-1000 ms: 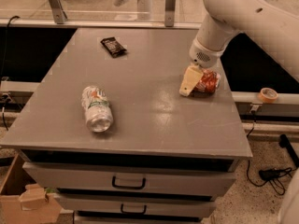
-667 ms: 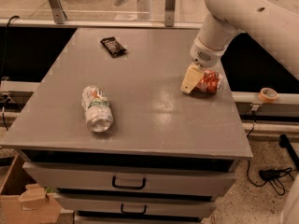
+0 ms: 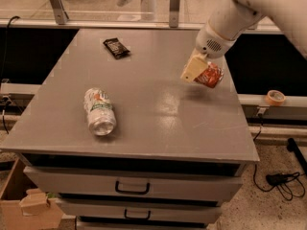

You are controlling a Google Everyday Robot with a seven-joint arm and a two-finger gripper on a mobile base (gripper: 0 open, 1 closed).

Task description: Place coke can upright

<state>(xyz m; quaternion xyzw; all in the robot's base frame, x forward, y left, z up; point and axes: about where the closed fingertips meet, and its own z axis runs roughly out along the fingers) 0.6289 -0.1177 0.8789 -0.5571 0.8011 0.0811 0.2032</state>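
The coke can [image 3: 211, 74] is a small red can, tilted on its side near the right edge of the grey table [image 3: 158, 128]. My gripper [image 3: 201, 74] is shut on the coke can and holds it a little above the tabletop, with a shadow under it. One cream finger [image 3: 193, 69] covers the can's left side. The white arm comes down from the upper right.
A silver-white can with a green and orange label [image 3: 100, 111] lies on its side at the front left of the table. A dark snack packet [image 3: 116, 47] lies at the back. A tape roll [image 3: 275, 97] sits on a ledge to the right. Drawers [image 3: 132, 188] are below the tabletop.
The gripper has risen a little with the coke can, which is now off the tabletop. The other can and the packet have not moved.
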